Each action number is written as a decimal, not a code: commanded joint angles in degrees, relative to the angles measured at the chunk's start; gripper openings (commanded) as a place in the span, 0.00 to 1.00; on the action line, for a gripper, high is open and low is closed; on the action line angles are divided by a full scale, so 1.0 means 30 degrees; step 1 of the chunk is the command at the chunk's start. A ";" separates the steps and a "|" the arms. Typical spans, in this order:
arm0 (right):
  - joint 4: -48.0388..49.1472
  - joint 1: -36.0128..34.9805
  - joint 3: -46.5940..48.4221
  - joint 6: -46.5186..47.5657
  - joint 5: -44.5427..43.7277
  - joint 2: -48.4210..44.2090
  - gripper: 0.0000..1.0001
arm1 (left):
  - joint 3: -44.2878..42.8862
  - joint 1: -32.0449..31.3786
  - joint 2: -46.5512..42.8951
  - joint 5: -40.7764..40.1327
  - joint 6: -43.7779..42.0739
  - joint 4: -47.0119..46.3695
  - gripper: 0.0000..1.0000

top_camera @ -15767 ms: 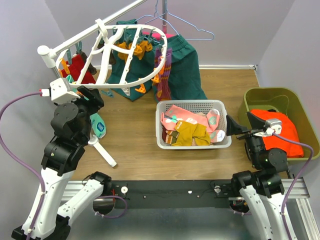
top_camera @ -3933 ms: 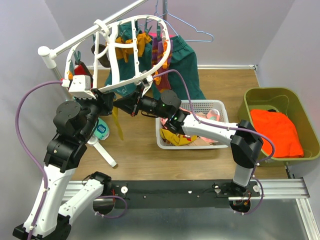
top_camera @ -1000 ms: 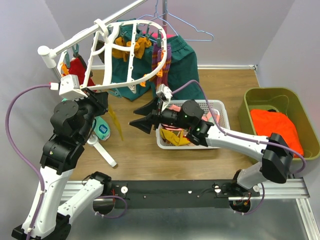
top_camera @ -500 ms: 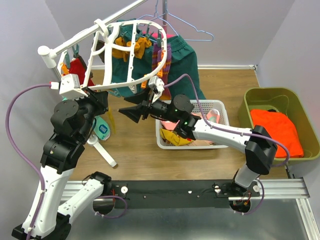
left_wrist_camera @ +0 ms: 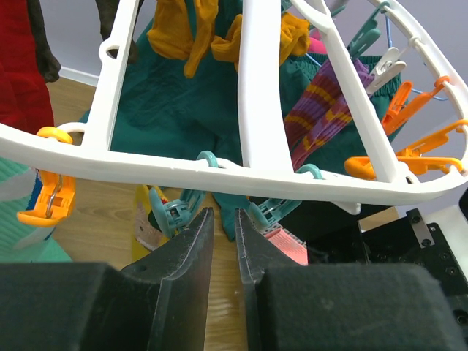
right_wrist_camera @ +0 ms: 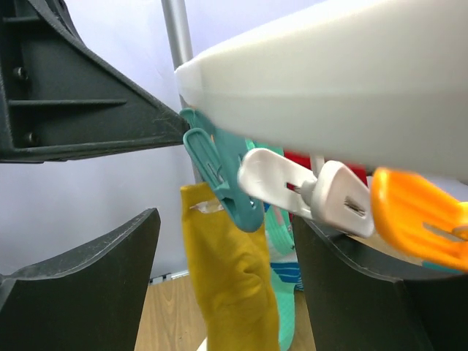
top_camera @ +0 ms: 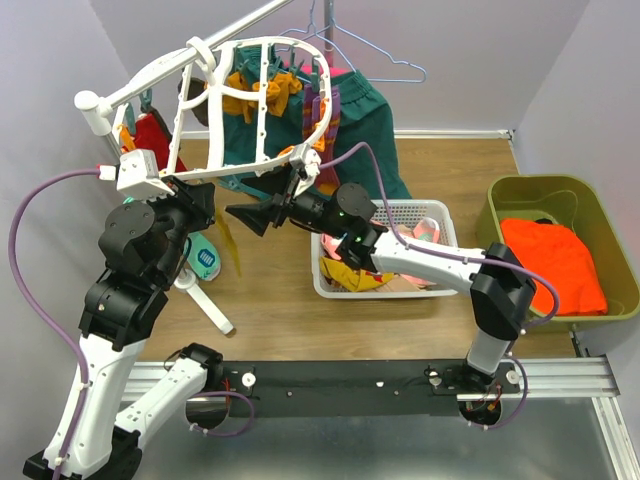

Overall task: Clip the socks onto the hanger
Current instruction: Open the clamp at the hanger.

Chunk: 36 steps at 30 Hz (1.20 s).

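The left gripper [left_wrist_camera: 223, 252] is nearly closed and empty just under the hanger [top_camera: 255, 170] rim while the right gripper [top_camera: 262, 207], spread wide, is approaching the mustard sock [right_wrist_camera: 230, 278] dangling from a teal clip [right_wrist_camera: 219, 175].

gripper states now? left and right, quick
Left claw: nearly closed, narrow gap, nothing visible in it, just under the hanger.
Right claw: open, empty, fingers either side of the mustard sock.
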State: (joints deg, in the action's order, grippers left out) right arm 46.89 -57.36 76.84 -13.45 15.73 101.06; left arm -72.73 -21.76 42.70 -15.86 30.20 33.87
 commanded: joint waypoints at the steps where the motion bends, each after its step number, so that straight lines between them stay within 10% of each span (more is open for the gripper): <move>1: 0.1096 0.0078 0.0958 0.0207 -0.0057 0.0650 0.81 | -0.0337 -0.0012 -0.0112 0.0012 -0.0221 0.0019 0.26; 12: 0.0922 0.0107 0.2014 0.0031 0.1172 0.1178 0.74 | -0.0278 0.0016 -0.0111 0.0188 -0.0221 0.0019 0.26; 36: 0.0892 0.0078 0.1546 -0.0905 0.2785 0.0885 0.25 | -0.1449 -0.0013 -0.0111 0.0013 -0.0368 0.1190 0.26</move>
State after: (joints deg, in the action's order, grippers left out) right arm 48.34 -57.28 81.47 -15.03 22.22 103.39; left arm -74.37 -21.76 42.72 -15.84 29.95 35.75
